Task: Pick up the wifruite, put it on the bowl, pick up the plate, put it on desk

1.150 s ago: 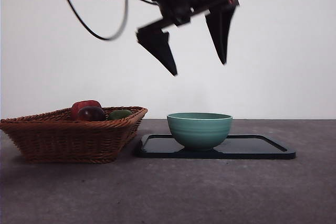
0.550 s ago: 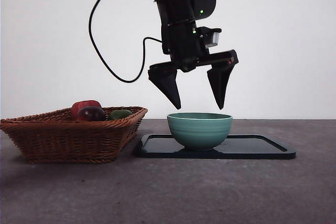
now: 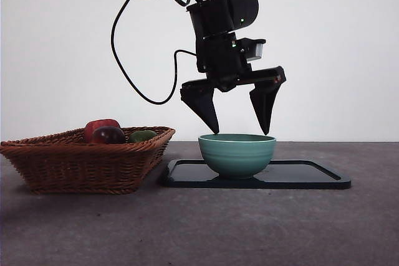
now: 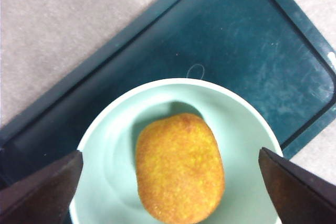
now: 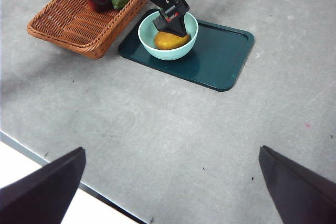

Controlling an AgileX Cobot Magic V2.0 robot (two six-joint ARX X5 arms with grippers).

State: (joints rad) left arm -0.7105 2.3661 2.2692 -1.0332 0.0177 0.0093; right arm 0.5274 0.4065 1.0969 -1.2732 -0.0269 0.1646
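Note:
The orange-brown wifruite (image 4: pixel 180 166) lies inside the mint-green ribbed bowl (image 3: pixel 237 154); it also shows in the right wrist view (image 5: pixel 168 41). The bowl stands on the dark teal plate (image 3: pixel 312 175), a flat tray on the grey desk (image 3: pixel 187 228). My left gripper (image 3: pixel 241 130) hangs open and empty just above the bowl's rim, one jaw over each side. In the left wrist view the bowl (image 4: pixel 105 145) and plate (image 4: pixel 236 40) sit below it. My right gripper (image 5: pixel 170 192) is open and empty, high above the near desk.
A wicker basket (image 3: pixel 81 160) stands left of the plate, touching or nearly touching it, with a red fruit (image 3: pixel 100 126), a dark purple fruit (image 3: pixel 109 135) and a green fruit (image 3: pixel 142 136). A black cable hangs from the left arm. The desk's near edge shows in the right wrist view.
My left gripper has come down from high above to just over the bowl's rim, jaws open throughout. The bowl, plate and basket have not moved.

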